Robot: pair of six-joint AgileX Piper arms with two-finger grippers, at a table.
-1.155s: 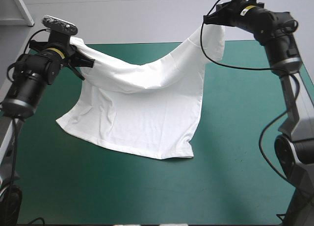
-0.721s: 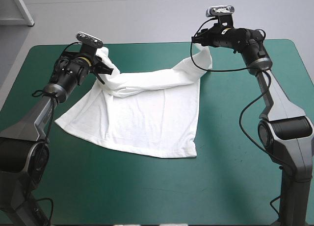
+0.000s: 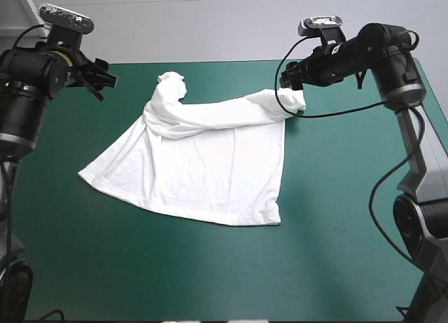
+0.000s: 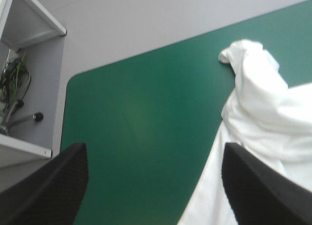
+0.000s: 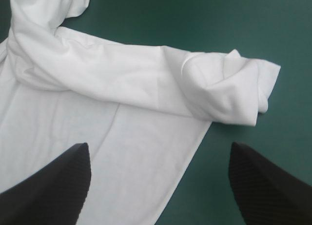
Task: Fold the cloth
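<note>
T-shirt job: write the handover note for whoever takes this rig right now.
Left claw: open, empty, raised near the table's far-left corner, clear of the T-shirt.
Right claw: open, empty, above the shirt's bunched far-right end.
T-shirt: on the teal-green cover, near part flat, far edge a rumpled roll with a bunched end on each side.
Done: shirt laid down, no neat fold.
Left: smooth the roll, then fold.

Left arm (image 3: 26, 102) held high at the left side, left gripper (image 3: 98, 75) spread wide, right arm (image 3: 400, 78) bent and angled inward, right gripper (image 3: 290, 76) spread wide too
</note>
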